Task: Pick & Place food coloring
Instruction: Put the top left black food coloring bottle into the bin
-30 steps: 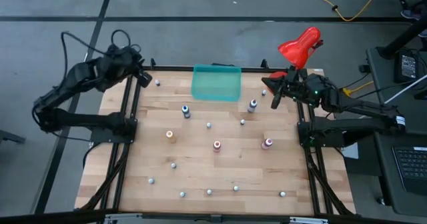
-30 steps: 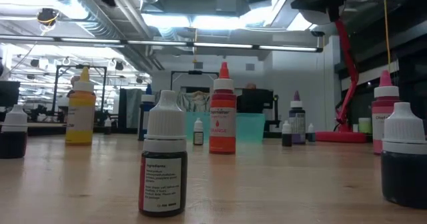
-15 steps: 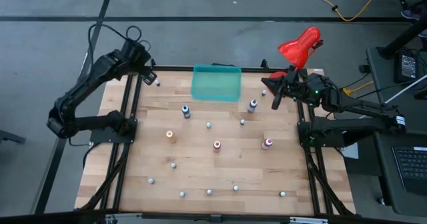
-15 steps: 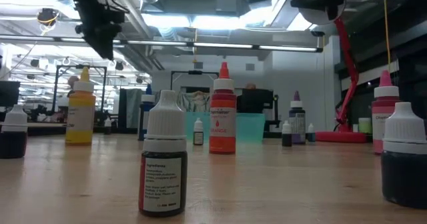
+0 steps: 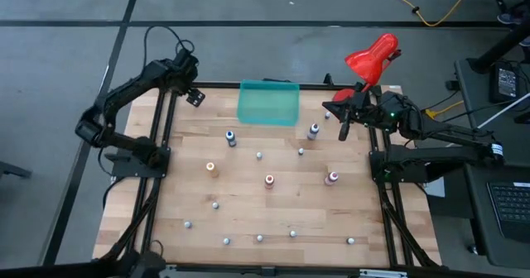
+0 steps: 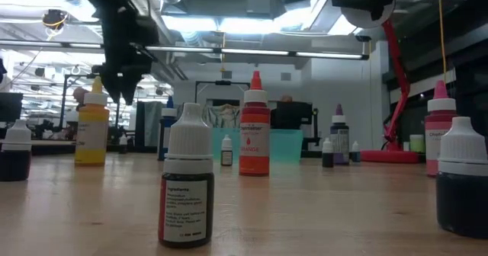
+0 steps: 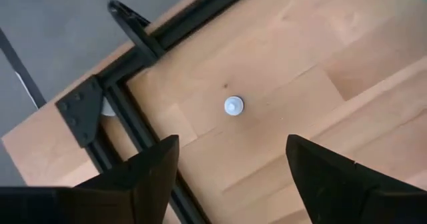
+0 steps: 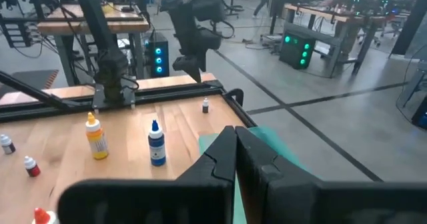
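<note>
Left end effector (image 5: 195, 97): fingers spread wide, nothing between them, hanging above the far left corner of the tabletop (image 5: 248, 187). In its wrist view a small white-capped bottle (image 7: 233, 106) stands directly below, between the two fingers (image 7: 150, 177) and clear of both, close to the black frame rail (image 7: 133, 124).

Right end effector (image 5: 343, 127): fingers pressed together, holding nothing, raised over the far right side, near the red lamp (image 5: 373, 59).

Food coloring: bottles scattered upright across the tabletop, none in contact with either end effector. Taller ones noted:
- blue (image 5: 231, 138), left of centre
- purple (image 5: 313, 131), beside the right end effector
- orange (image 5: 211, 169)
- red (image 5: 269, 179)
- pink (image 5: 332, 177)

Small greyish-white bottles (image 5: 259, 238) stand spread along the near edge and between the taller ones (count not taken). A teal container (image 5: 268, 103) sits at the far edge, centre; contents cannot be judged
</note>
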Controlling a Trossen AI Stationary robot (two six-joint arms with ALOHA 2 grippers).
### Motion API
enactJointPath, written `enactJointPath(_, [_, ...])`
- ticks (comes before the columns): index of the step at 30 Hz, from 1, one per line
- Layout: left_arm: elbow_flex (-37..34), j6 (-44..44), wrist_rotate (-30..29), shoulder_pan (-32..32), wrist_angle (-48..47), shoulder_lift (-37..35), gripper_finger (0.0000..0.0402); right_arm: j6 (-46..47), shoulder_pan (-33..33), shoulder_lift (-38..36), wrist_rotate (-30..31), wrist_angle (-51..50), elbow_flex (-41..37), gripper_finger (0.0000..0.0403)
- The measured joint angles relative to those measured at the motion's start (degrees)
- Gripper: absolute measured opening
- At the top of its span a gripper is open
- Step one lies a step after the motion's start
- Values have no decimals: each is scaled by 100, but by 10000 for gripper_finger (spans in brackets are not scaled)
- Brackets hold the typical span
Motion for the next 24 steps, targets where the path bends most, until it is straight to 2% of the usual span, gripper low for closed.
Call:
enactJointPath(7, [0, 302, -4, 31, 223, 568, 274, 169, 0, 1, 1, -279, -2, 12])
enactJointPath(24, [0, 416, 42, 49, 406, 854, 275, 185, 0, 2, 17, -330, -4, 12])
